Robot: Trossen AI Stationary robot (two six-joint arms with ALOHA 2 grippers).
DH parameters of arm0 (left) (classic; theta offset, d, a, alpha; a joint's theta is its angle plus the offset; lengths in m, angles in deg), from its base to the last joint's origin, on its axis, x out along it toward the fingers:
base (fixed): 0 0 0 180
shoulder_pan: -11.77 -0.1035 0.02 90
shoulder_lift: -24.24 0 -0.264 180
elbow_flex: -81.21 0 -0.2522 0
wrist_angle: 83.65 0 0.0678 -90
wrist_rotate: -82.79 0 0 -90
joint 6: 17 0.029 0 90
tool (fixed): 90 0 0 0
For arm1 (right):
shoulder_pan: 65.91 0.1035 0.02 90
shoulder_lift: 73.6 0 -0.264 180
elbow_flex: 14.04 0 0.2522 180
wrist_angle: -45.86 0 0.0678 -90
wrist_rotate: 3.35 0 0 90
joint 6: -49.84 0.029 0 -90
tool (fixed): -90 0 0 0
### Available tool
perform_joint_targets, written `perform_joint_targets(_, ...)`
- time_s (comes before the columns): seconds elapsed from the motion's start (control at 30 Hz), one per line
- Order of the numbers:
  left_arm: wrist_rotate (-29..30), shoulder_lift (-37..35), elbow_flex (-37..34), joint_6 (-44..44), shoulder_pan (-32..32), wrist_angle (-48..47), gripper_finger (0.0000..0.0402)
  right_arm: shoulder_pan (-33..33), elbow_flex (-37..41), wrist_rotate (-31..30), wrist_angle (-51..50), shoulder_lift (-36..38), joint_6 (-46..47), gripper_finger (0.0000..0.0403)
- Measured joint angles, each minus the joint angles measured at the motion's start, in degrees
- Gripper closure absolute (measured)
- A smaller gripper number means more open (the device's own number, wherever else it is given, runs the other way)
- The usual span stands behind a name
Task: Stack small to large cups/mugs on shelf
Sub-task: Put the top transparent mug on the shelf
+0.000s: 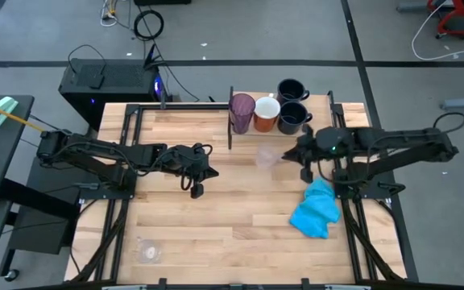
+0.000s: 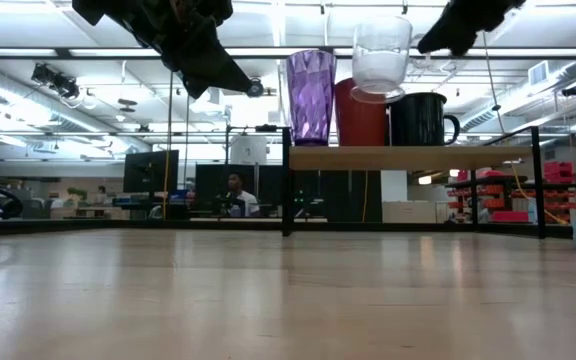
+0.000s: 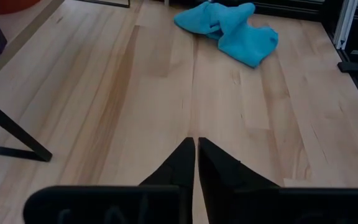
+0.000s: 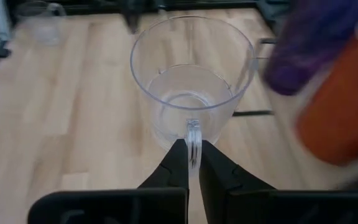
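Right pincer (image 4: 193,163) clamping handle of small clear plastic cup (image 4: 191,87), holding it upright in air, cup jutting straight out ahead of fingertips, just beside light wooden shelf (image 2: 408,157) carrying tall translucent purple tumbler (image 2: 310,96), orange mug (image 1: 266,114), two dark navy mugs (image 1: 293,118). Second clear cup (image 1: 149,251) sitting on wooden slatted counter (image 1: 216,217), near front-left corner. Left pincer (image 3: 196,163) hovering mid-counter, fingers pressed together, gripping nothing.

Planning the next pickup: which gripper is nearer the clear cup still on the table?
Left. The left gripper hangs above mid-table, nearer the table's clear cup; the right gripper is by the shelf.
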Motion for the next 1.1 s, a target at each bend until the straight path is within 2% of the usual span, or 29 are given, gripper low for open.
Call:
perform_joint_targets(0.13, 0.00, 0.00, 0.00, -0.21, 0.00, -0.07, 0.0379, -1.34, -4.80, -2.38, -7.22, 0.03, -0.05, 0.0385)
perform_joint_targets(0.33, 0.01, 0.00, 0.00, -0.23, 0.00, -0.51, 0.0385, -2.61, -11.23, -4.42, -12.40, -0.03, 0.26, 0.0385)
perform_joint_targets(0.57, 0.00, 0.00, 0.00, -0.25, 0.00, -0.92, 0.0373, -3.94, -17.77, -11.98, -20.40, -0.04, 1.64, 0.0385)
perform_joint_targets(0.93, 0.02, 0.00, 0.00, -0.28, 0.00, -1.75, 0.0378, -10.29, -20.51, -21.03, -28.16, 0.35, 1.63, 0.0384)
perform_joint_targets(1.1, 0.01, 0.00, 0.00, -0.30, 0.00, -1.77, 0.0383, -15.95, -20.61, -21.64, -29.91, 0.48, 1.31, 0.0383)
